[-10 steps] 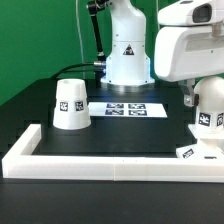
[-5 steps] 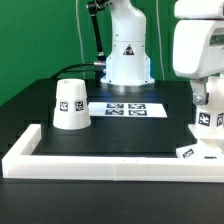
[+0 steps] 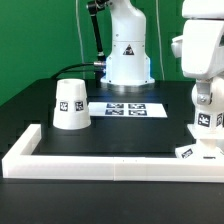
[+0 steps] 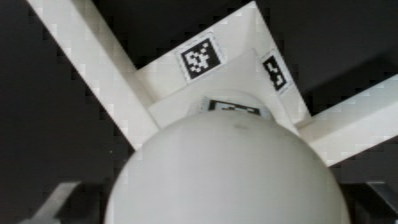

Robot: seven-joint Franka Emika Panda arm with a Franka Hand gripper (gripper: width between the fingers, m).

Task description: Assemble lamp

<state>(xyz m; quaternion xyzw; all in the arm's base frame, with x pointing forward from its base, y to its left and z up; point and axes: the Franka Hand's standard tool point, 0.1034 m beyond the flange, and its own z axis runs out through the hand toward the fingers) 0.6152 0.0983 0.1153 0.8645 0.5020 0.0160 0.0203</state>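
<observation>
The rounded white bulb (image 3: pixel 208 115) stands upright at the exterior view's right, over the flat base (image 3: pixel 196 149), which lies in the corner of the white bars. My gripper (image 3: pixel 204 98) comes down from above and is shut on the bulb. In the wrist view the bulb (image 4: pixel 222 170) fills the middle, with the tagged base (image 4: pixel 222 70) beyond it and a dark finger (image 4: pixel 39 203) at either side. The tapered cone shade (image 3: pixel 70 103) stands alone, wide end down, at the exterior view's left.
Long white bars (image 3: pixel 100 162) edge the table along the front and sides; they also show in the wrist view (image 4: pixel 103 70). The marker board (image 3: pixel 126 108) lies flat in the middle. The robot's own white base (image 3: pixel 127 55) stands behind it.
The arm's white hand has turned above the bulb. The bulb stays in place over the base. The shade has not moved.
</observation>
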